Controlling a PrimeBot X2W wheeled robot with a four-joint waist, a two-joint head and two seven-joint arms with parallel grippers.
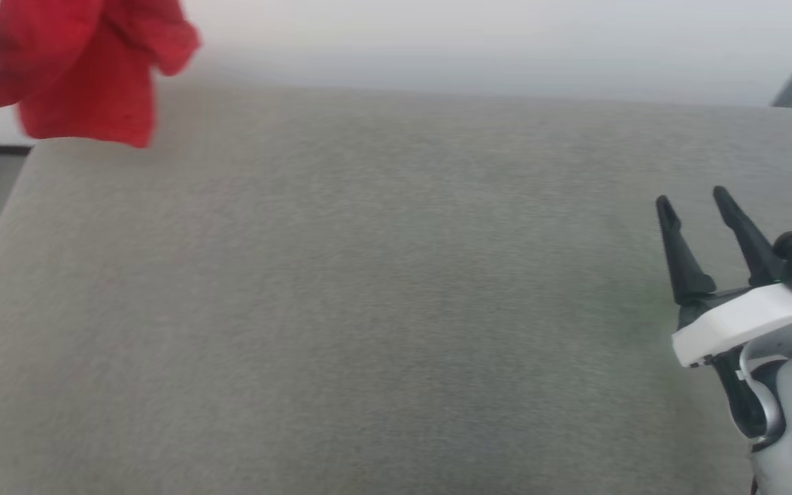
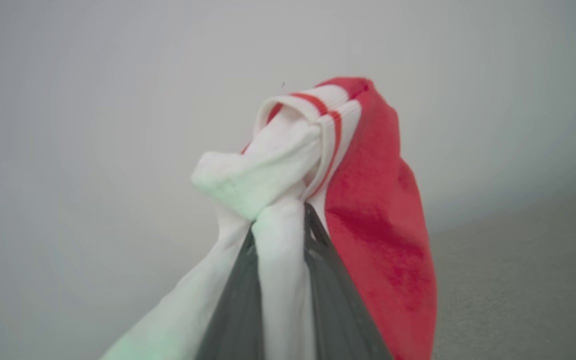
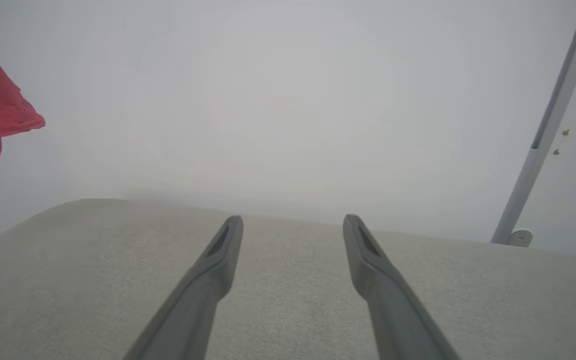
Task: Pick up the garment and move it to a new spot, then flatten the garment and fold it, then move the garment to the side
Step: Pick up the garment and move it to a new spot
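The grey cloth-covered surface point(image 1: 368, 309) spreads wide. The garment point(image 1: 86, 82) hangs blurred over its far left corner, its top cut off by the frame, apparently clear of it. The left gripper point(image 2: 282, 220) is clamped on its white sleeve. The right gripper point(image 1: 692, 198) has its fingers apart, empty.

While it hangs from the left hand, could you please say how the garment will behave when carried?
Probably floppy: the garment hangs in loose, drooping folds. Likely light for its size, since the left hand holds it all by one bunched white sleeve.
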